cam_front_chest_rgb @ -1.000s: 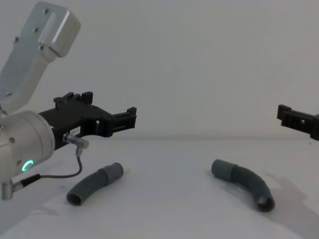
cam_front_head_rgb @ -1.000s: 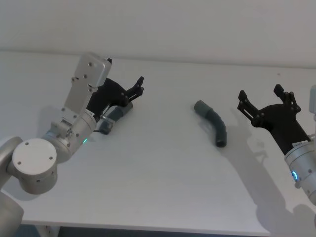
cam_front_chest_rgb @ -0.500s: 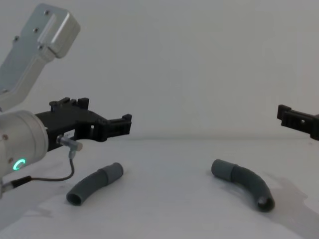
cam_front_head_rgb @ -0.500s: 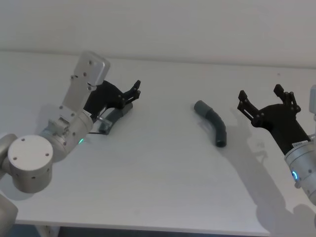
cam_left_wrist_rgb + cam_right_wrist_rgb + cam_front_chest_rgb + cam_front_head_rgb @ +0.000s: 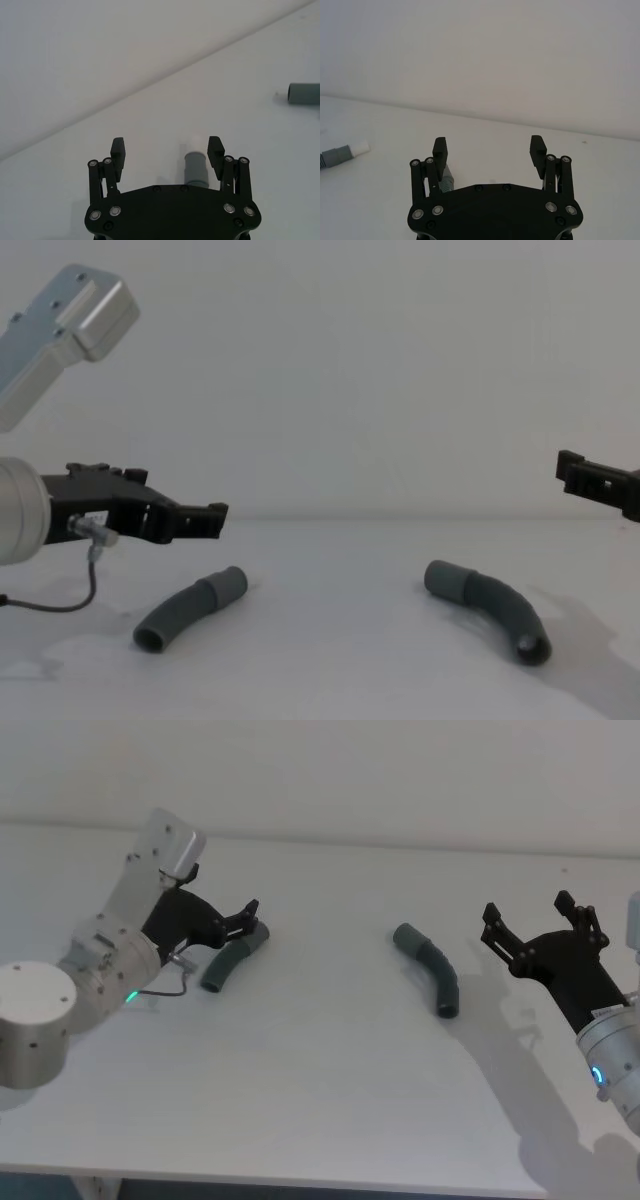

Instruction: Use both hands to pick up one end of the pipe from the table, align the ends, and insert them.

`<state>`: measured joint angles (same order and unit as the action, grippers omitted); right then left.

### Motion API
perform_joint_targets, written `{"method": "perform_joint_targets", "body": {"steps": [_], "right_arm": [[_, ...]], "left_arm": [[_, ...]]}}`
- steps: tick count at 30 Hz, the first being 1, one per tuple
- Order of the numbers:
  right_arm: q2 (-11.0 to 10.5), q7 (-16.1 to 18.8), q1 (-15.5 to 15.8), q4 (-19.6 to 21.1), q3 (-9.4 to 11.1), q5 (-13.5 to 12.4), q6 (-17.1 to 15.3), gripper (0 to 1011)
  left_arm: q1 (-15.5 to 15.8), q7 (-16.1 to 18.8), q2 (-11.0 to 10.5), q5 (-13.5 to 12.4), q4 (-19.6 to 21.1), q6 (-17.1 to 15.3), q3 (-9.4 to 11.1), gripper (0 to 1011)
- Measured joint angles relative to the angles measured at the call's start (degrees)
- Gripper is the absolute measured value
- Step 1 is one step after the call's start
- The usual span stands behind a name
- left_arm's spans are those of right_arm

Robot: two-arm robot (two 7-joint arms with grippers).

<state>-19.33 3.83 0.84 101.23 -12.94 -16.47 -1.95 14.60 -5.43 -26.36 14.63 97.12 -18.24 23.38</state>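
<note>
Two curved, ribbed grey pieces lie apart on the white table (image 5: 320,1080). Taking the table's centre as the dial in the head view, the left pipe piece (image 5: 233,958) lies toward 9 o'clock and the right pipe piece (image 5: 432,970) toward 3 o'clock. The left piece points its narrow cuff (image 5: 195,167), which has a pale tip, toward 1 o'clock. The right piece carries its wide cuff (image 5: 406,935) at its 11 o'clock end. The left gripper (image 5: 243,918) hovers at the left piece's 11 o'clock, fingers spread wide. From the chest it hangs clear above the piece, not touching it, and its wrist camera sights the narrow cuff nearer one finger. The right gripper (image 5: 528,908) is held off the table at the right piece's 3 o'clock, near but apart, fingers likewise spread and holding nothing.
</note>
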Motion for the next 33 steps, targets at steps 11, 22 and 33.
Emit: {"method": "perform_joint_targets", "body": {"steps": [11, 22, 33], "right_arm": [[0.0, 0.0, 0.0, 0.0, 0.0, 0.0, 0.0, 1002], [0.0, 0.0, 0.0, 0.0, 0.0, 0.0, 0.0, 1002], [0.0, 0.0, 0.0, 0.0, 0.0, 0.0, 0.0, 1002]], "left_arm": [[2.52, -4.47, -1.24, 1.84, -1.44, -5.4, -0.53, 1002], [3.43, -6.64, -1.77, 2.24, -1.65, -9.58, -0.37, 1002], [3.39, -7.39, -1.93, 2.0, -1.36, -12.06, -0.06, 1001]]}}
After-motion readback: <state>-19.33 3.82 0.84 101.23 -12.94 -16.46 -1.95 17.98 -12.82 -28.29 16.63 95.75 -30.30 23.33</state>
